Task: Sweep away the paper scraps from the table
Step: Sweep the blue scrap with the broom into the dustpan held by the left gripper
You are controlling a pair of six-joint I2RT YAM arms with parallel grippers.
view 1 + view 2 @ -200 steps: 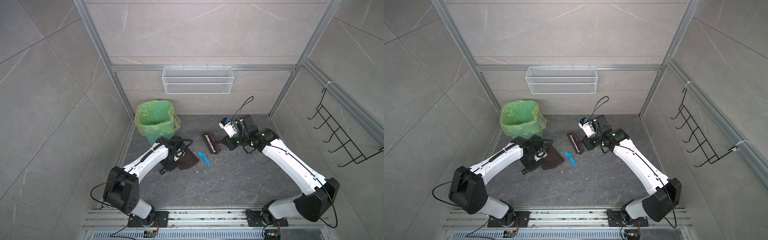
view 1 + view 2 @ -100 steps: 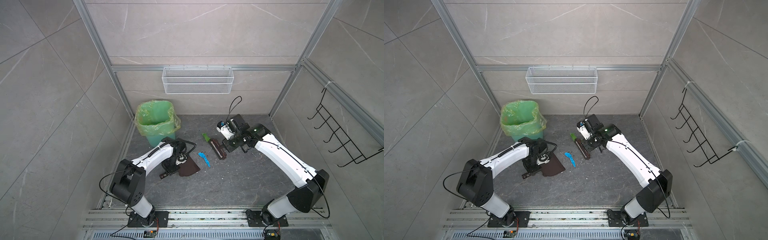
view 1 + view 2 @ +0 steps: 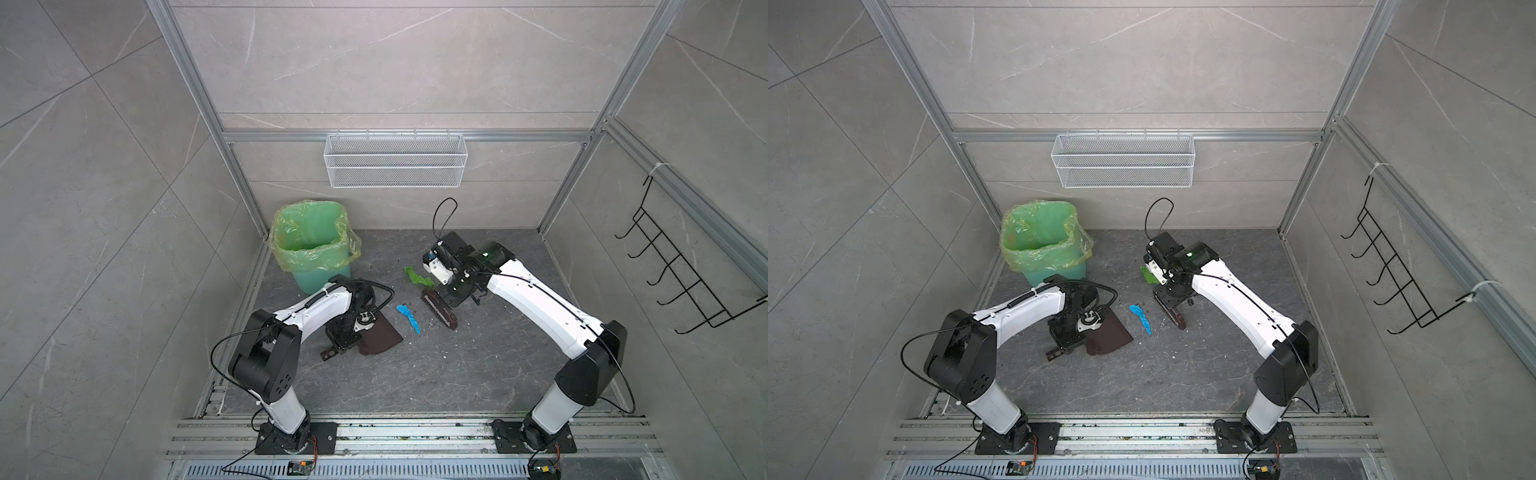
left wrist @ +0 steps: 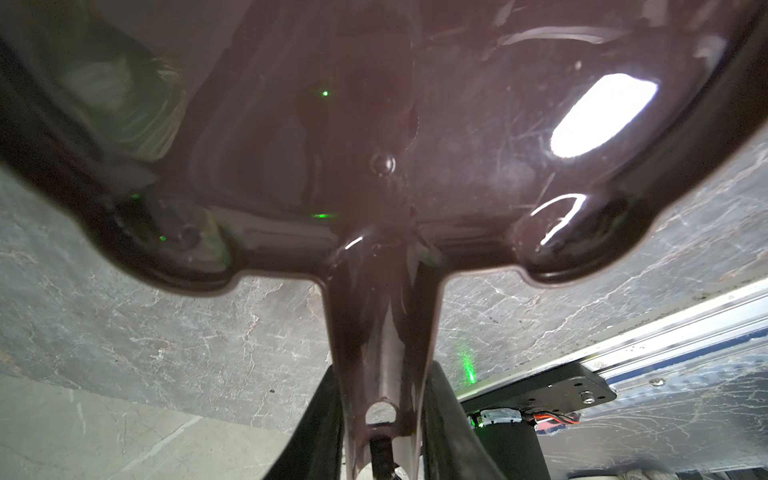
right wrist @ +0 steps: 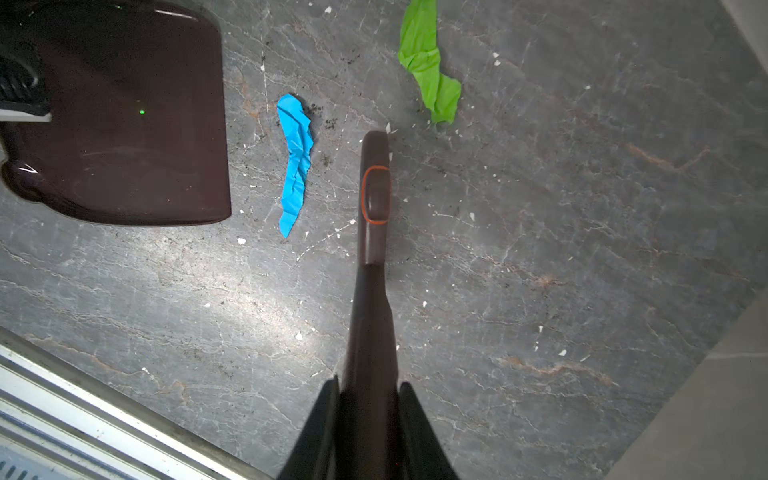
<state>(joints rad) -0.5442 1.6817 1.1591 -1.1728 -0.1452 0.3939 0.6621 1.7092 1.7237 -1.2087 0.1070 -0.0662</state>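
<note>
Right wrist view: the right gripper (image 5: 368,386) is closed on the brush (image 5: 374,187) handle, with one of its fingers (image 5: 411,424) on each side. The brush head is held above the table (image 5: 540,249), off the dustpan (image 5: 124,124) lip and roughly parallel to it.

The blue scrap (image 5: 296,162) lies between the dustpan lip and the brush, near both and touching neither. The green scrap (image 5: 428,70) lies farther from the dustpan, beyond the brush tip. White crumbs (image 5: 241,240) are scattered on the table off the dustpan lip.

Left wrist view: the left gripper (image 4: 380,374) is clamped on the dustpan handle.

In both top views the left arm (image 3: 316,307) rises from its base to a raised elbow. Its forearm reaches forward and the wrist turns down over the dustpan handle. The right arm (image 3: 540,307) is stretched farther. Its elbow is set back and its long forearm slopes down toward the dustpan side, with the wrist bent onto the brush. The bin (image 3: 311,249) stands behind the dustpan.
</note>
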